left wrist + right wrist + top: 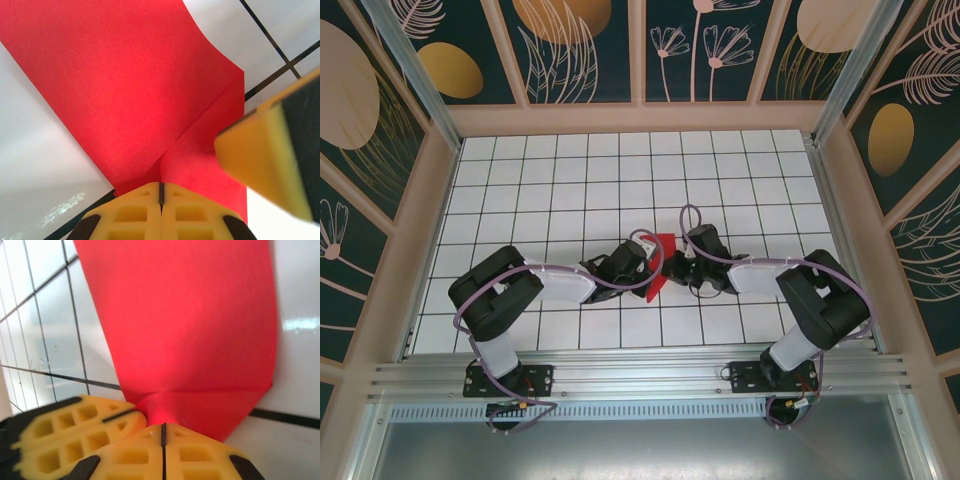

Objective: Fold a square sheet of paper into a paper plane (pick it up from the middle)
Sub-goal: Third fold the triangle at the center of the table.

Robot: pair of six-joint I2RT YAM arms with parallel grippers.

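While left gripper (161, 194) pinches creased red paper (125, 90), right gripper (163, 434) pinches it too.

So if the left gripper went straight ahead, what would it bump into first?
The paper: the left gripper is shut on it, so it would likely push into that first. The right gripper is close beside that line; depth is unclear.

Item: sheet of paper (665, 246). Thin, bright red, plain, matte. Folded state: one flap overlaps the main panel along a straight diagonal crease, and a second straight fold crosses near one pinched corner. Surface bowed, not flat. Position: centre-front of the white gridded table (570, 180), pinched on two opposite sides.
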